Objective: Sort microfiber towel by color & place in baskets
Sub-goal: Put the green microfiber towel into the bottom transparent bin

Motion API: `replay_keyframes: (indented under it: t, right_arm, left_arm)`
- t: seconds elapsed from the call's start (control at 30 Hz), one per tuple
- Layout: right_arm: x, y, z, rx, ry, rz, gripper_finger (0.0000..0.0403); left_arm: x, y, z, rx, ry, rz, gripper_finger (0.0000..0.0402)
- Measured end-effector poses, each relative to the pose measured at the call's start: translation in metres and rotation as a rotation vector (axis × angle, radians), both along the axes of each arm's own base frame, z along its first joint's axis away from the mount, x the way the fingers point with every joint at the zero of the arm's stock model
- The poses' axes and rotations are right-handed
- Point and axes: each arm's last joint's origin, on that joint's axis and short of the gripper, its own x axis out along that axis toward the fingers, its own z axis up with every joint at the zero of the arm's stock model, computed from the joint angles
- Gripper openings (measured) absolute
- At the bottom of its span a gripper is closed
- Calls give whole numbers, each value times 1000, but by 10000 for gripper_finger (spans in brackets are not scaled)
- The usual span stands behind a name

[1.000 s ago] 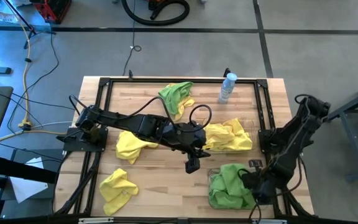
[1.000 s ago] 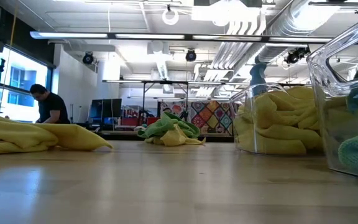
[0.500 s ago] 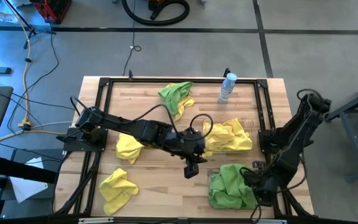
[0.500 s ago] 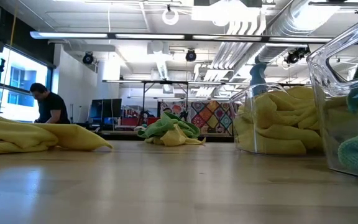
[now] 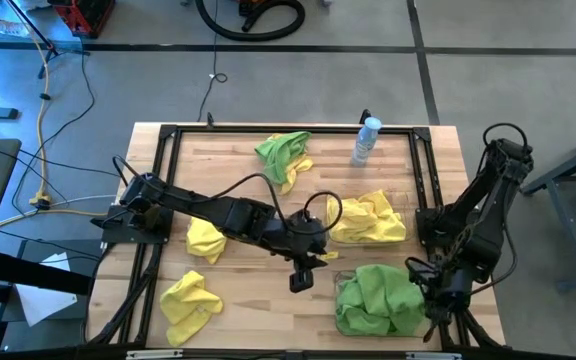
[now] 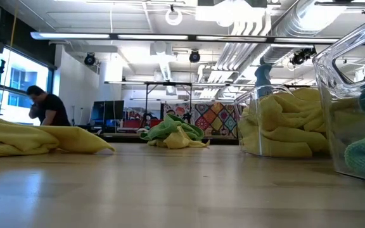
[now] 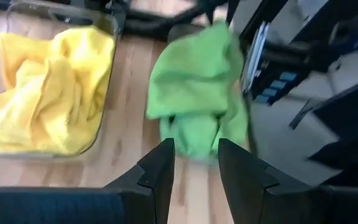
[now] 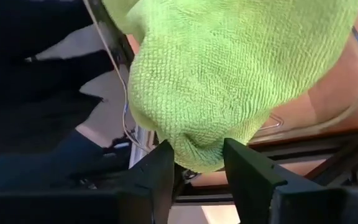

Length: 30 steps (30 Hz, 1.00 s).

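Note:
Two clear baskets stand on the table's right part: one with yellow microfiber towels (image 5: 368, 218) (image 7: 48, 93), one nearer with green towels (image 5: 373, 298) (image 7: 197, 93). Loose towels lie on the wood: a green one on a yellow one (image 5: 286, 155) at the far side, a yellow one (image 5: 206, 238) half under my left arm, and a yellow one (image 5: 190, 305) near left. My left gripper (image 5: 301, 275) (image 7: 195, 168) hovers open, left of the green basket. My right gripper (image 5: 434, 292) (image 8: 197, 163), at the green basket's right side, is part open, closing on a green towel. My right gripper is about to pinch a bunched fold (image 8: 194, 146) of a green towel between its two fingers, at the right-hand side of the green pile (image 5: 418, 290). How many layers cannot be told. The rest of the cloth spreads over the basket, whose rim (image 8: 356, 93) shows beside it.
A clear bottle with a blue cap (image 5: 366, 140) stands at the far edge. A black metal frame (image 5: 168, 135) borders the table. Bare wood lies between the near-left yellow towel and the green basket. A person (image 6: 46, 109) is in the room behind.
My left gripper has moved a little toward the near edge, staying open. My right arm has swung toward the table's right edge and raised its elbow; its gripper has shifted right, and the green pile's right side has been drawn that way with it.

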Motion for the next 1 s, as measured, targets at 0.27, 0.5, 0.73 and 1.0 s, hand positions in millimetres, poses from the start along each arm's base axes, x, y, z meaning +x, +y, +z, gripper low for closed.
replay_keyframes:
  t: [0.27, 0.5, 0.73, 1.0]
  right_arm:
    - [1, 3, 18, 50, 72, -181, 62]
    - [8, 6, 58, -19, 33, -362, 9]
    - [31, 31, 57, -183, 126, -473, 4]
    - [71, 55, 18, -328, 189, -713, 2]
  left_arm:
    - [-15, 3, -8, 127, 147, -8, 113]
    - [-42, 2, 6, 250, 147, -63, 113]
    - [-93, 18, 2, 234, 92, -61, 113]
    - [-153, 38, -4, 77, -108, -30, 113]
